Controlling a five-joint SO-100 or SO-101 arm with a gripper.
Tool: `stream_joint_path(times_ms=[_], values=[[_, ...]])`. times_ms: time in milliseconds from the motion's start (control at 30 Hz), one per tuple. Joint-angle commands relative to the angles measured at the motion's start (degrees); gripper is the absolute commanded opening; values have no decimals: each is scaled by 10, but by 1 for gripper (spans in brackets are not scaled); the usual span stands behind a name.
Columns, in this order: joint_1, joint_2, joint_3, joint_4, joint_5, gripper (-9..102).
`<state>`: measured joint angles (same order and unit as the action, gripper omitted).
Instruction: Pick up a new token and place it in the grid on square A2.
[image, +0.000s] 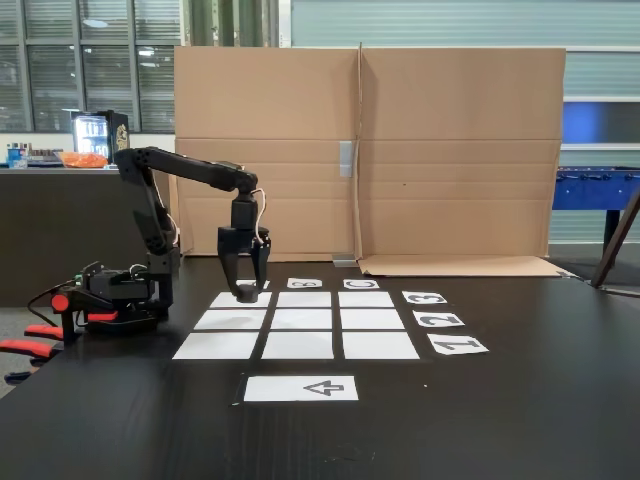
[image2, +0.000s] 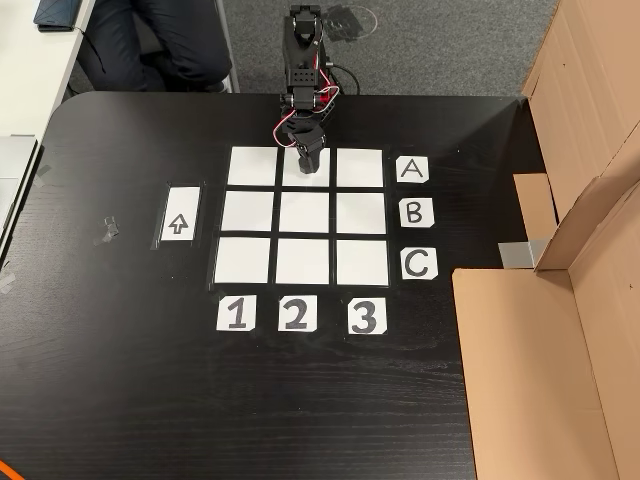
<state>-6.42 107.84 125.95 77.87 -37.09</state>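
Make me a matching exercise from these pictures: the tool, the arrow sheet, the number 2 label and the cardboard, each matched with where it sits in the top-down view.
Things:
1. tool
2. arrow sheet
3. label 2
4. cardboard

Places, in the other view:
a. left of the grid
b. along the right edge of the table
c. over the middle square of row A
d. below the grid's middle column

Pairs: 1-c, 2-a, 3-d, 4-b

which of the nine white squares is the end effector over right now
Square A2, the middle square of the row beside label A. The end effector hangs over it; the other eight lie bare.
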Motion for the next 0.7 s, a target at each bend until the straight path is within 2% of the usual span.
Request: stream_joint_path(times_ms=[0, 667], values=[[-7, 25, 11, -4, -10, 9], [-4, 144, 101, -13, -36, 9]])
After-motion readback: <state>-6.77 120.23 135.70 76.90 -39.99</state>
